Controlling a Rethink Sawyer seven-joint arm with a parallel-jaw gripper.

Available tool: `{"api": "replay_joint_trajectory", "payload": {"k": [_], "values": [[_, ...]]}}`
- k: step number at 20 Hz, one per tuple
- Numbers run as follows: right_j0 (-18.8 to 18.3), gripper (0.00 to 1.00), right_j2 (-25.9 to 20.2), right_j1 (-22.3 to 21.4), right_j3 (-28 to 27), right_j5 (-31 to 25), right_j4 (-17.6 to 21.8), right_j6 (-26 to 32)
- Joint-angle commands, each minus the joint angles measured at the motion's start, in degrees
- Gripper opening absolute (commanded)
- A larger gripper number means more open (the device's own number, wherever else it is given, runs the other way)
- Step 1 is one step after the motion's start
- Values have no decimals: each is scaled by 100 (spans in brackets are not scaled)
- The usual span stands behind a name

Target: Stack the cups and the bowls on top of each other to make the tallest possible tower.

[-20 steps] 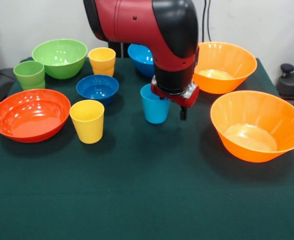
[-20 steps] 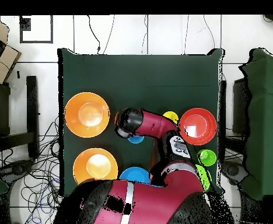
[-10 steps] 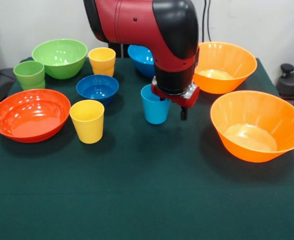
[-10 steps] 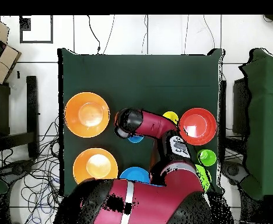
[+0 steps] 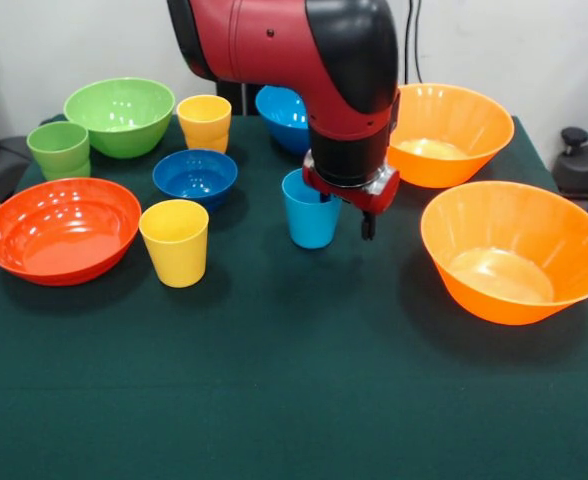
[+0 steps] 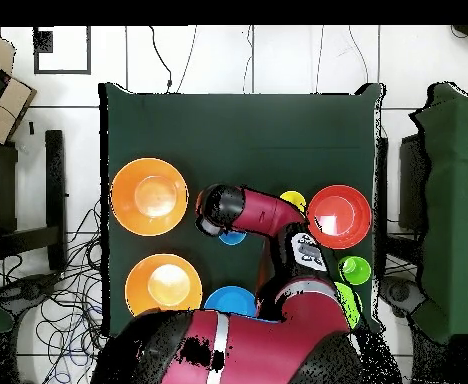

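Reading from left to right across the front view, we are seeing the red-orange bowl [image 5: 61,230], a yellow cup [image 5: 175,242] and the small dark blue bowl [image 5: 195,177] all sitting singly on the worktop [image 5: 274,400], with no tower begun. At centre the claw [image 5: 346,222] is hanging at the light blue cup [image 5: 309,212], one finger dark beside its rim; we cannot tell whether it is gripping. We are judging the cup light, stiff and slick, best pinched across the rim wall. Two orange bowls [image 5: 514,255] are standing rightmost.
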State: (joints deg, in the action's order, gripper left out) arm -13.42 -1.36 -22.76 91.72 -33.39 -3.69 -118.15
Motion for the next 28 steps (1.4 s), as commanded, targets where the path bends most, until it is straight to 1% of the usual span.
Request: {"api": "replay_joint_trajectory", "payload": {"k": [1,10,18,20,21,28], "values": [[158,100,-374,-163,-341,-723,88,-158],[265,100,-291,-458,-322,-1017,111,-231],[217,100,-278,-608,-126,-966,148,-178],[213,100,-268,-632,-151,-1035,153,-170],[211,100,-256,-604,-246,-1118,161,-162],[235,100,-170,-712,-343,-1485,223,-132]]}}
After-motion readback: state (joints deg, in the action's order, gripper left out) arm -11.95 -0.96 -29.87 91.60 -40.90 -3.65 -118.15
